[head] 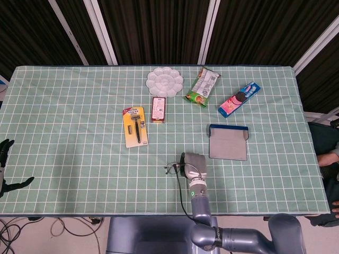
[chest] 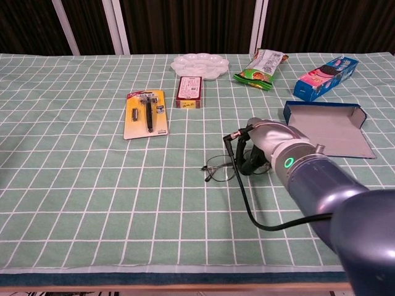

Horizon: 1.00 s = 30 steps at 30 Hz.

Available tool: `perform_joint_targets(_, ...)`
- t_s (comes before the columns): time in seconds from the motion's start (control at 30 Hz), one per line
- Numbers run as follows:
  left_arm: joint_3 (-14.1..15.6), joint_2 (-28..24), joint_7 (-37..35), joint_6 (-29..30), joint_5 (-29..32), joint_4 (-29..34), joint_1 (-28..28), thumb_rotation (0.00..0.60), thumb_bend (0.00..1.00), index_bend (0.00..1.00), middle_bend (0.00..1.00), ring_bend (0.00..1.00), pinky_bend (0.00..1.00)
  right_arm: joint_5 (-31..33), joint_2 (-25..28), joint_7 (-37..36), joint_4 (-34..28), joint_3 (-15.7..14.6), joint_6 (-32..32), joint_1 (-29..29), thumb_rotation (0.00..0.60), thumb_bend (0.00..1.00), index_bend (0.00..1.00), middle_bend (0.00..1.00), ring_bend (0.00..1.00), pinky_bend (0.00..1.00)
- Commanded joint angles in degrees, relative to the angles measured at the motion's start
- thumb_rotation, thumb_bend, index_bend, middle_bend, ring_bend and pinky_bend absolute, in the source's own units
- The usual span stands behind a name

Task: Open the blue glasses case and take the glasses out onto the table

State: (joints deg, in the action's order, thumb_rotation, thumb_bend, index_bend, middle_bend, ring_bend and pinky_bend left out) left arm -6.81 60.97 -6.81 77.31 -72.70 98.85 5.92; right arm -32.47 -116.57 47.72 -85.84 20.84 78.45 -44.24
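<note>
A: So, where's the case (head: pixel 228 142)?
B: Open, lying flat on the surface (head: pixel 69 116), right of centre. Its blue rim faces the far edge and the grey inside faces up.

A: And the glasses (chest: pixel 223 168)?
B: Out of it, on the green checked cloth, just left of the case and nearer the front edge. Thin dark frame, lenses toward the left.

A: Is anything holding them?
B: The right robot hand (head: pixel 192 165) sits right at them. In the chest view its dark fingers (chest: pixel 252 161) curl down at the middle of the frame, touching it. Whether they actually grip it, I cannot tell; the wrist hides the fingertips.

A: The left robot hand (head: pixel 5 166)?
B: At the far left edge of the head view, off the cloth, well apart from everything. Its dark fingers are spread and it holds nothing.

A: What else is on there?
B: A razor pack (head: pixel 134 126) on yellow card, left of centre. A small red box (head: pixel 158 109) beside it. A white palette (head: pixel 164 82) near the far edge. A green snack bag (head: pixel 202 87) right of that, then a blue cookie pack (head: pixel 239 99) lying at an angle, beyond the case.

A: Any of them touching the case?
B: No, all apart from it.
</note>
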Motion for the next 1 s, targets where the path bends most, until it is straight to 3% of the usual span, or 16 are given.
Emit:
perform_joint_targets(0.03, 0.1, 0.0, -0.1, -0.1, -0.1, 0.0, 0.0, 0.600, 0.04, 0.00, 0.00, 0.00, 0.00, 0.3, -1.2, 0.4, 1.3, 0.4, -0.1, -0.6, 0.600, 0.60, 0.58, 1.00, 1.00, 1.00)
perform_joint_targets(0.27, 0.2, 0.0, -0.2, -0.1, -0.2, 0.1, 0.1, 0.600, 0.04, 0.00, 0.00, 0.00, 0.00, -0.5, -1.3, 0.6, 1.3, 0.6, 0.4, -0.1, 0.600, 0.41, 0.15, 1.00, 1.00, 1.00)
perform_joint_targets(0.37, 0.2, 0.0, -0.2, 0.0, -0.3, 0.3, 0.0, 0.600, 0.04, 0.00, 0.00, 0.00, 0.00, -1.5, -0.7, 0.5, 0.2, 0.3, 0.9, 0.2, 0.600, 0.34, 0.02, 1.00, 1.00, 1.00)
perform_joint_targets(0.67, 0.2, 0.2, 0.1, 0.6, -0.2, 0.4, -0.2, 0.600, 0.04, 0.00, 0.00, 0.00, 0.00, -5.1, 2.0, 1.1, -5.2, -0.9, 4.0, 1.8, 0.600, 0.18, 0.00, 1.00, 1.00, 1.00)
perform_joint_targets(1.0, 0.4, 0.5, 1.0, 1.4, -0.3, 0.7, -0.4, 0.600, 0.04, 0.00, 0.00, 0.00, 0.00, -7.7, 9.4, 2.5, -14.4, -2.8, 7.2, 5.2, 0.600, 0.16, 0.00, 1.00, 1.00, 1.00)
